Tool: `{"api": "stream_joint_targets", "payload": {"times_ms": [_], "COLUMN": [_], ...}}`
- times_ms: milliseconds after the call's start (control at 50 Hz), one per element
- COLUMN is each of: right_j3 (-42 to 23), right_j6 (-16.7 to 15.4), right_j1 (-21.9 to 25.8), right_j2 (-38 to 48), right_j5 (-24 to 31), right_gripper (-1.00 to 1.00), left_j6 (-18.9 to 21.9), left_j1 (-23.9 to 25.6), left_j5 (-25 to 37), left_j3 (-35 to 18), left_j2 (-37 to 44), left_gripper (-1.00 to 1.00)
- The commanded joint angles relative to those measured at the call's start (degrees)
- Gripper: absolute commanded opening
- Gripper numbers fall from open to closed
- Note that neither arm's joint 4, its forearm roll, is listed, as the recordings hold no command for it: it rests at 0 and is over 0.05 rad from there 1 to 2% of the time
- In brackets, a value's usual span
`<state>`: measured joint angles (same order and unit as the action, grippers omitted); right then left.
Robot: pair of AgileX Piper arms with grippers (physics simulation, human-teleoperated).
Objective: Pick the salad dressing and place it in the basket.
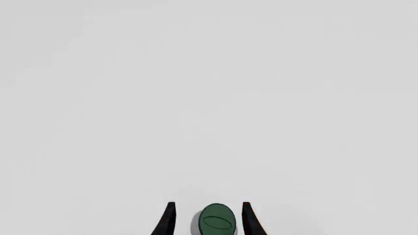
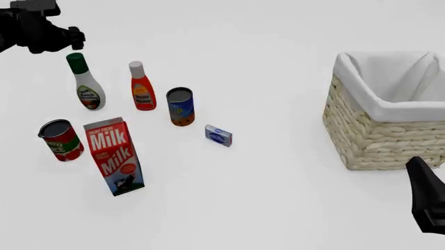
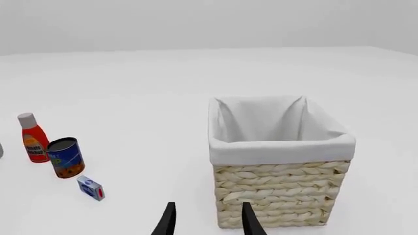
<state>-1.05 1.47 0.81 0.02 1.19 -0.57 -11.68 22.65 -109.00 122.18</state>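
Left wrist view: your left gripper [image 1: 207, 220] has its fingers spread, one on each side of the dark green cap of the salad dressing [image 2: 86, 83], not touching it. The bottle stands upright on the table [image 2: 264, 198], just left of the red bottle [image 2: 141, 87] and well left of the basket [image 2: 388, 112]. Your right gripper [image 3: 207, 220], fingers also apart and empty, sits near the basket.

Glossy plastic salad dressing [image 2: 87, 86] bottle; rough woven wicker basket [image 2: 372, 136] lined with smooth white cloth.
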Motion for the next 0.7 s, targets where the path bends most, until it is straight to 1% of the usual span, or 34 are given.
{"api": "stream_joint_targets", "payload": {"times_ms": [20, 260, 700], "right_j3": [-0.1, -0.6, -0.2], "right_j6": [0.1, 0.0, 0.0], "right_j1": [0.1, 0.2, 0.2], "right_j2": [0.0, 0.0, 0.0], "right_j5": [0.0, 0.4, 0.1], "right_gripper": [1.00, 1.00, 1.00], "left_j6": [0.8, 1.2, 1.3], "left_j1": [0.2, 0.2, 0.7], "left_j5": [-1.2, -3.0, -5.4], "left_j3": [1.7, 3.3, 6.4], "left_j2": [1.0, 2.4, 2.5], "left_gripper": [1.00, 1.00, 1.00]}}
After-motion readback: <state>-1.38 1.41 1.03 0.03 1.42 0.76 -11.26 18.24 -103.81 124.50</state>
